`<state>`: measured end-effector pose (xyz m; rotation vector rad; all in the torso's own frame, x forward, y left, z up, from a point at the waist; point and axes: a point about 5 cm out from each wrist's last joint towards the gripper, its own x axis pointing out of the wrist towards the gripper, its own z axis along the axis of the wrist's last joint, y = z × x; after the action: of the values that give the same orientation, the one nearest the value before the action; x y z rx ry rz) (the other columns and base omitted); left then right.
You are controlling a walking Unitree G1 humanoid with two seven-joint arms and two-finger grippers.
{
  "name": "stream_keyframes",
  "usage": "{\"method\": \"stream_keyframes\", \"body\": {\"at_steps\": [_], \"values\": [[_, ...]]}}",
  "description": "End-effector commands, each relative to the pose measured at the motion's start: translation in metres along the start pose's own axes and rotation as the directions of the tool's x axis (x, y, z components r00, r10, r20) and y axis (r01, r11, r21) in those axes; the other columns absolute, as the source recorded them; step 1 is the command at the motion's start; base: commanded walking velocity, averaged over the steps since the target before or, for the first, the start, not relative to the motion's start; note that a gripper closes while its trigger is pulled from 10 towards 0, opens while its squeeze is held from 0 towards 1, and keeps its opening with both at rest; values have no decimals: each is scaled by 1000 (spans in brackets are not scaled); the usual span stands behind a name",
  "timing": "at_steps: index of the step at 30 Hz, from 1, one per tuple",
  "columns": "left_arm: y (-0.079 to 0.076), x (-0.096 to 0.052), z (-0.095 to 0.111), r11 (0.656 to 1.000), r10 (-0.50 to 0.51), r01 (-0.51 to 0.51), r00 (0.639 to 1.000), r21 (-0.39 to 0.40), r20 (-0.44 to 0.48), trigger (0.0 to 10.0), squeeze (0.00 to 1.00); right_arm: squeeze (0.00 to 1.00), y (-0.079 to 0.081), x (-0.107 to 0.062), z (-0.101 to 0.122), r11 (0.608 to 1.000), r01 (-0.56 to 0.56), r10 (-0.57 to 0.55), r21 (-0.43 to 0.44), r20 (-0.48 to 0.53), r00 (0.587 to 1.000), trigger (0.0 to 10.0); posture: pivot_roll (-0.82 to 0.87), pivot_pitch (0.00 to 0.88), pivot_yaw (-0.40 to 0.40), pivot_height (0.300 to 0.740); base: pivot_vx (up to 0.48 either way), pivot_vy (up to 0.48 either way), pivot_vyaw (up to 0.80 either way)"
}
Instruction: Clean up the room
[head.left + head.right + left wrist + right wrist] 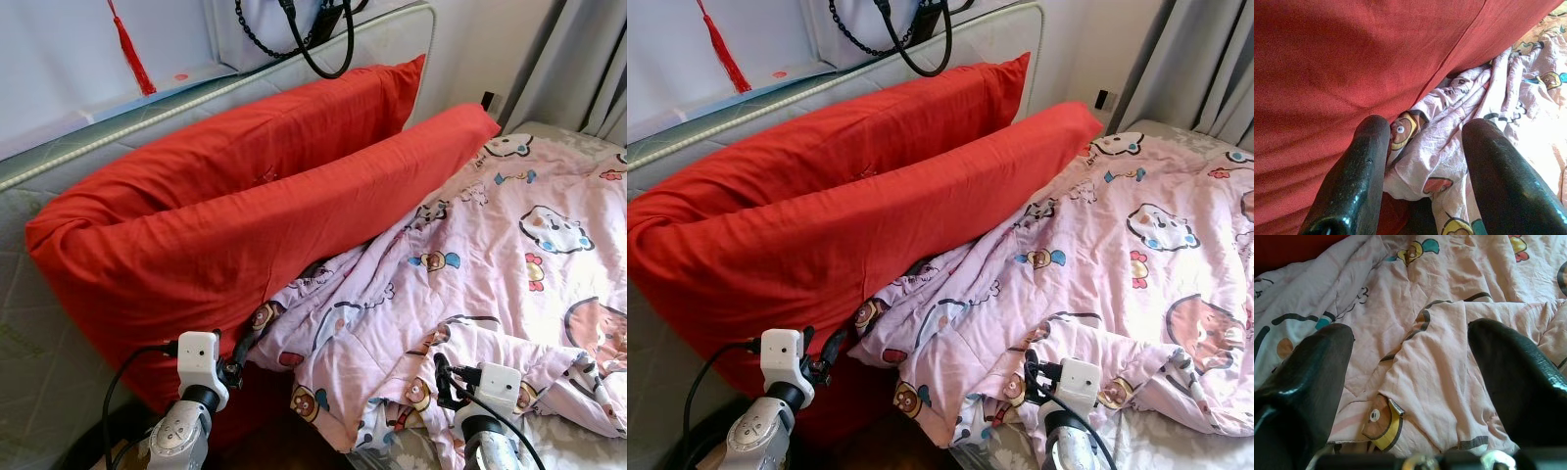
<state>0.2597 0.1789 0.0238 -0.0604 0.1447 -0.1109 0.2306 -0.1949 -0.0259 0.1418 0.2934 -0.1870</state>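
Observation:
A rumpled pink cartoon-print quilt [490, 255] covers the bed. Its left edge is bunched against one long red cushion, folded double into a front half [245, 245] and a back half [294, 117], which leans on an upright mattress [29, 333]. My left gripper [1422, 132] is open at the quilt's bunched corner, just under the red cushion's front half, with folds of cloth between its fingers [1366, 161]. Low at the near edge, my right gripper [1410, 342] is open over a raised fold of the quilt [1435, 382]. From the head camera both wrists show at the bottom, left [199, 362] and right [495, 387].
A black cable [323, 49] and a red tassel [132, 49] hang on the wall behind the mattress. Grey curtains [588, 59] stand at the far right, and a wall socket [487, 101] sits beside the cushion's far end. A dark gap [274, 411] lies below the quilt's corner.

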Motion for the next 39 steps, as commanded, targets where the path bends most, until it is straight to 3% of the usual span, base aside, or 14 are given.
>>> {"method": "stream_keyframes", "body": {"at_steps": [1,39], "values": [[2,-1,1,1000,1,0,1000,21,-3,10000,0,0,0,-2,0,1000,0,0,-2,7,1000,10000,30,87,4,690,0,0,0],[6,2,3,1000,16,-16,1000,-2,-11,10000,0,0,-1,-1,-5,1000,13,-14,-10,-45,999,10000,37,98,6,641,0,0,0]]}}
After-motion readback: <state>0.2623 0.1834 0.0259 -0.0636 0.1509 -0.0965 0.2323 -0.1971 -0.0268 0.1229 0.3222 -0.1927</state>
